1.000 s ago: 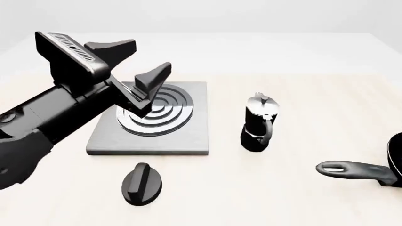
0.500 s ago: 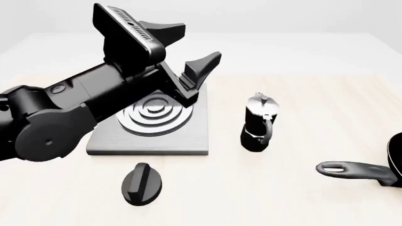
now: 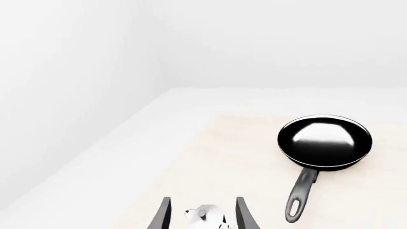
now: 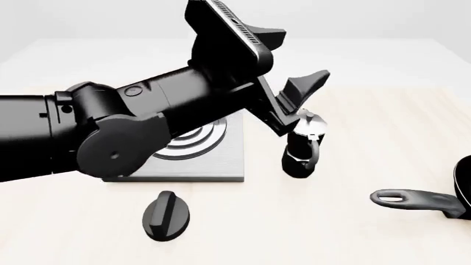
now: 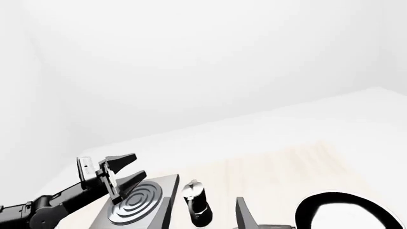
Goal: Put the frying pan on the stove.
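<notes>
The frying pan (image 4: 416,200) lies at the table's right edge in the front view, only its grey handle and a sliver of its black bowl in frame. The left wrist view shows the whole frying pan (image 3: 325,141), far off beyond the fingers. The stove (image 4: 220,160) sits left of centre, mostly hidden under my left arm. My left gripper (image 4: 290,61) is open and empty, raised just above the moka pot (image 4: 300,152). My right gripper (image 5: 202,219) is out of the front view; its fingers look spread, with the pan's rim (image 5: 318,202) close beside them.
The black oval knob (image 4: 167,215) lies in front of the stove. The moka pot stands between the stove and the pan, and its top shows between the left fingers (image 3: 244,217). The right wrist view shows the stove (image 5: 137,202) and the moka pot (image 5: 198,202).
My left arm has swung right and upward, from over the stove rings to above the moka pot, its gripper staying open. The pan, pot and knob have not moved.
</notes>
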You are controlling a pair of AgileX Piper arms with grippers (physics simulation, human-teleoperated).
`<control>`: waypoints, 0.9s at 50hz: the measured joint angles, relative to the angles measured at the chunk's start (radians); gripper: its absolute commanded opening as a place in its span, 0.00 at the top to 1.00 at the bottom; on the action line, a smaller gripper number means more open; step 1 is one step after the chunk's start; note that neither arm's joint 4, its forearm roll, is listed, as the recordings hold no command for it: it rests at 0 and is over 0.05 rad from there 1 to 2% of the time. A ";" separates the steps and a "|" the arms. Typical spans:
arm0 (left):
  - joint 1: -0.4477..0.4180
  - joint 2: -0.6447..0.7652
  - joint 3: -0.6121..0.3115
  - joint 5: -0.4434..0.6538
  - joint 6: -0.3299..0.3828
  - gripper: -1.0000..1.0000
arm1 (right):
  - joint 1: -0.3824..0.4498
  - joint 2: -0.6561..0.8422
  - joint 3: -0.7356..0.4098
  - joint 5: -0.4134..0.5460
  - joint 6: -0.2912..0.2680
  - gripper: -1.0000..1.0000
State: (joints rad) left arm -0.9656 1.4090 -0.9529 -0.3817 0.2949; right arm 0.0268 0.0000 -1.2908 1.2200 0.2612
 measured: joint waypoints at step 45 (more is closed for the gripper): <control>-0.100 0.284 -0.400 0.263 0.061 0.00 | -0.002 0.000 0.008 0.000 0.015 0.00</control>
State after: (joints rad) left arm -1.0657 1.6929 -1.3530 -0.1184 0.3555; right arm 0.0252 0.0000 -1.2831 1.2200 0.2760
